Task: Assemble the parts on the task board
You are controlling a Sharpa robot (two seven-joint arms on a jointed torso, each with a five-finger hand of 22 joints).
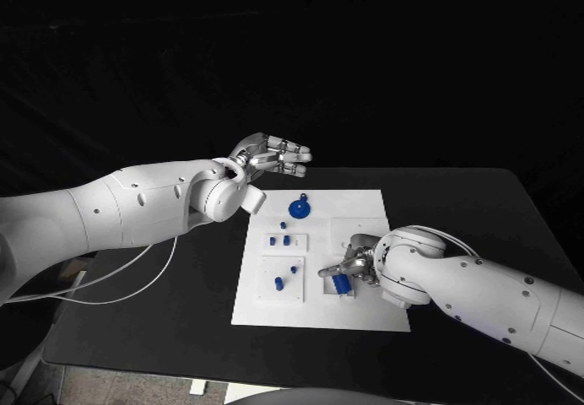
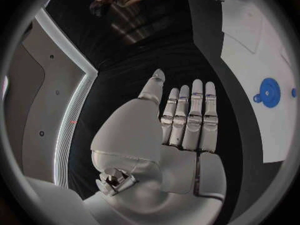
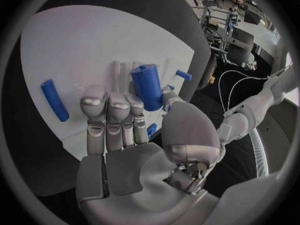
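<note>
While a black table [image 1: 146,321] fills the scene, a white board [image 1: 365,211] lies flat at its middle, long sides running from the near edge toward the far edge

The left arm [image 1: 110,211] reaches over the table's left side, and the left hand [image 1: 270,157] hovers off the board's far left corner, above bare tabletop. In the left wrist view the hand [image 2: 181,125] is released, fingers straight and side by side, palm empty, touching nothing

The right arm [image 1: 487,295] comes in over the near right corner of the table. The right hand [image 1: 350,270] rests low on the near right part of the board. In the right wrist view the right hand [image 3: 125,130] grasps a blue cylinder [image 3: 147,87] between thumb and fingers, tilted on its side over a shallow white tray; the same cylinder [image 1: 342,283] shows just under the fingers from above

A blue round disc with a small tab [image 1: 300,207] lies on the far half of the board, near its middle. Two short blue pegs [image 1: 280,240] sit in a small recessed panel by the left edge. Further toward the near edge, two small blue pieces [image 1: 285,278] sit in a longer panel on the left side. One of them, a slim blue peg [image 3: 55,100], stands upright, well apart from the right hand
</note>
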